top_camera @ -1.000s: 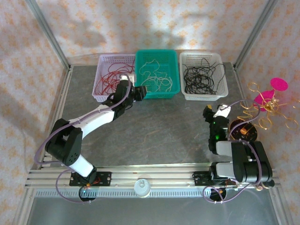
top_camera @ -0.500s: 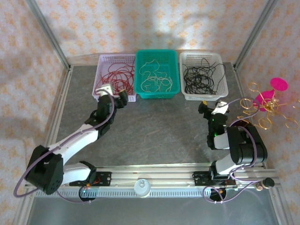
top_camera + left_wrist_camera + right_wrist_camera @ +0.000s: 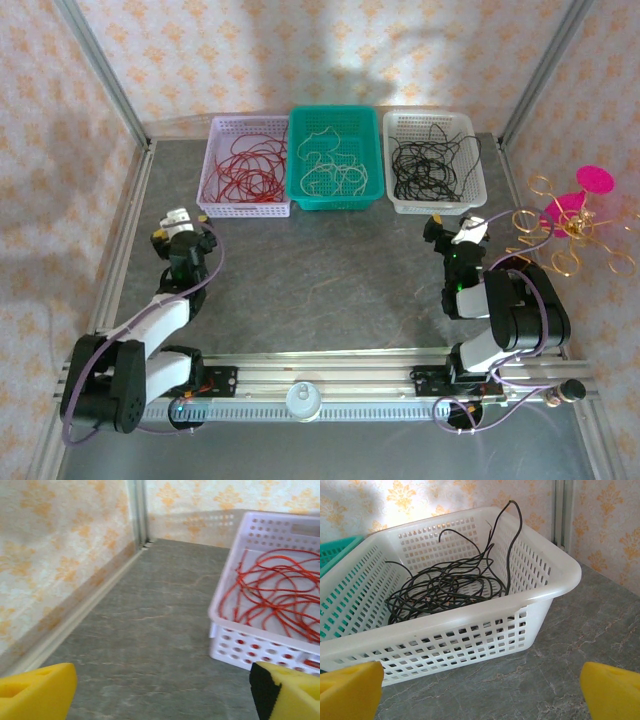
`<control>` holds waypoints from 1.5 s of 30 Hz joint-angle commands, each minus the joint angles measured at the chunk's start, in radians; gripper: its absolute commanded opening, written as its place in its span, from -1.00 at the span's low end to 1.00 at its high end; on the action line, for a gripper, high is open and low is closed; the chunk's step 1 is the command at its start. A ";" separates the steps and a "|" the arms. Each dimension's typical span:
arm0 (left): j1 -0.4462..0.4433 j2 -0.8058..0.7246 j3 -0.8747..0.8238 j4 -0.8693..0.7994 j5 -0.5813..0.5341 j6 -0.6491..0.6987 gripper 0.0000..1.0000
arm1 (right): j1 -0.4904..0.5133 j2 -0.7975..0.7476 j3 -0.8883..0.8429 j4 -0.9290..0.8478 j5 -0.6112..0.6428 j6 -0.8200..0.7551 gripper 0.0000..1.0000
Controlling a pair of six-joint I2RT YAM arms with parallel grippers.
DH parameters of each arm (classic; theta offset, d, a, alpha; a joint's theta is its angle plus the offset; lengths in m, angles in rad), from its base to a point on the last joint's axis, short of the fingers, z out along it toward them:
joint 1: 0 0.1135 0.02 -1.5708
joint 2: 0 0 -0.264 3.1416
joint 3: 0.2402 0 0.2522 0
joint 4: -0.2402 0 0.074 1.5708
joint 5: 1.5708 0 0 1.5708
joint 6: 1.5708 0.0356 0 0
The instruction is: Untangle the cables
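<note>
Pulled back from the pale lilac perforated plastic basket (image 3: 247, 119), the left gripper (image 3: 183, 230) gapes wide and empty like the right gripper (image 3: 452, 232), with thin red cables (image 3: 245, 172) inside it, white cables (image 3: 332, 165) and black cables (image 3: 430, 160) in neighbouring baskets, so untangling looks finished.

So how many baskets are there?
3, in a row at the back: lavender basket on the left, green basket in the middle, white basket on the right.
</note>
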 commanded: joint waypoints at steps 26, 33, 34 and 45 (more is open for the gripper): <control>0.080 0.440 -0.098 0.759 0.368 -0.010 0.99 | 0.008 0.003 0.011 0.010 0.021 -0.003 0.99; 0.102 0.428 -0.087 0.718 0.579 0.045 0.98 | 0.007 0.003 0.011 0.009 0.021 -0.004 0.99; 0.102 0.427 -0.087 0.719 0.583 0.046 0.98 | 0.007 0.003 0.012 0.009 0.021 -0.003 0.99; 0.093 0.442 -0.093 0.753 0.503 0.026 0.98 | 0.007 0.003 0.012 0.009 0.021 -0.004 0.99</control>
